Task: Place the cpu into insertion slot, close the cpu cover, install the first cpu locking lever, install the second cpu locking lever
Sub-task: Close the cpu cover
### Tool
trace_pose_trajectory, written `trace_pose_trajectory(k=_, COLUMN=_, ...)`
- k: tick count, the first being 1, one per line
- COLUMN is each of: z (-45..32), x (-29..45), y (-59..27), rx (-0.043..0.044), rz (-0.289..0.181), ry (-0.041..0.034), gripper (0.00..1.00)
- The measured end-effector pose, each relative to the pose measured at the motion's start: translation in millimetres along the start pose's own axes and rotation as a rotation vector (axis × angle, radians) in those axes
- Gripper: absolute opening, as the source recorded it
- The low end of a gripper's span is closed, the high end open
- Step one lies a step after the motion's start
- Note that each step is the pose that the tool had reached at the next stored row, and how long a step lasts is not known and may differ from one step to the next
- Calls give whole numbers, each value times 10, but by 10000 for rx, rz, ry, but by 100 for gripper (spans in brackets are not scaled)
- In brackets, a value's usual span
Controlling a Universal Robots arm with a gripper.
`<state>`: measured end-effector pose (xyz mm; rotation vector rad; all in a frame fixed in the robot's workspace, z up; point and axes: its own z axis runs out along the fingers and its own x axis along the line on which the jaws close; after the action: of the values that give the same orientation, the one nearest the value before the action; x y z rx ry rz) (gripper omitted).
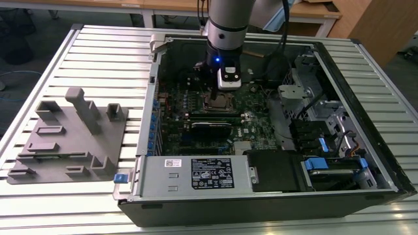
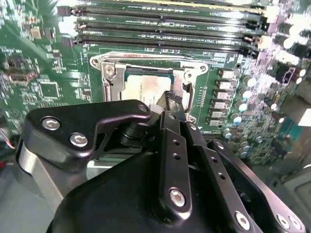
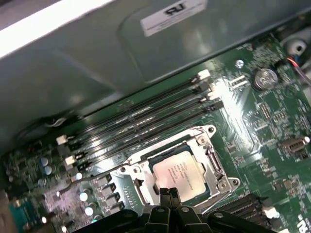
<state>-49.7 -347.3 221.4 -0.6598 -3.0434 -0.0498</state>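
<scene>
The cpu (image 3: 177, 170) (image 2: 143, 90) lies flat in the insertion slot (image 1: 217, 103) on the green board, silver top up. The cpu cover (image 3: 215, 162) (image 2: 146, 63), a silver frame, lies down around it, with the chip showing through its window. A thin metal locking lever (image 3: 95, 175) runs out from one corner of the socket along the board. My gripper (image 3: 168, 194) (image 2: 173, 101) (image 1: 219, 94) hangs just above the socket's edge. Its black fingertips are pressed together with nothing between them. The socket's near side is hidden behind the fingers.
Long black memory slots (image 3: 141, 116) (image 2: 165, 29) run beside the socket. The open computer case (image 1: 156, 49) walls in the board, with a power supply (image 1: 196, 174) in front and drive bays (image 1: 326, 122) at the exterior view's right. A grey fixture (image 1: 65, 137) sits outside on the slatted table.
</scene>
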Motion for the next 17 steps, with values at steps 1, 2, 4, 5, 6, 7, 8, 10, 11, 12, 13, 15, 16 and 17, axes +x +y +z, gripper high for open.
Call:
trace_pose_trajectory(k=1, z=0, x=0, y=0, rx=3, rz=-157, ry=5, gripper=11)
trace_pose_trajectory(k=2, z=1, x=0, y=0, rx=6, rz=-316, ry=10, gripper=11)
trace_pose_trajectory(k=4, z=2, x=0, y=0, rx=11, rz=-633, ry=20, gripper=11)
trace_pose_trajectory(k=5, z=2, x=0, y=0, rx=13, rz=-802, ry=26, gripper=11)
trace_pose_trajectory(k=6, z=3, x=0, y=0, rx=14, rz=-959, ry=32, gripper=11)
trace_pose_trajectory(k=7, z=3, x=0, y=0, rx=15, rz=-1110, ry=38, gripper=11)
trace_pose_trajectory(k=8, z=4, x=0, y=0, rx=15, rz=-1256, ry=44, gripper=11)
trace_pose_trajectory(k=10, z=5, x=0, y=0, rx=11, rz=-1553, ry=57, gripper=11)
trace_pose_trajectory(k=11, z=5, x=0, y=0, rx=9, rz=-1696, ry=64, gripper=11)
trace_pose_trajectory(k=12, z=6, x=0, y=0, rx=6, rz=-1850, ry=70, gripper=11)
trace_pose_trajectory(k=13, z=6, x=0, y=0, rx=4, rz=-1995, ry=77, gripper=11)
trace_pose_trajectory(k=15, z=7, x=0, y=0, rx=0, rz=-2284, ry=90, gripper=11)
trace_pose_trajectory(k=16, z=8, x=0, y=0, rx=-2, rz=-2433, ry=97, gripper=11)
trace_pose_trajectory(k=17, z=8, x=0, y=0, rx=-2, rz=-2585, ry=103, gripper=11)
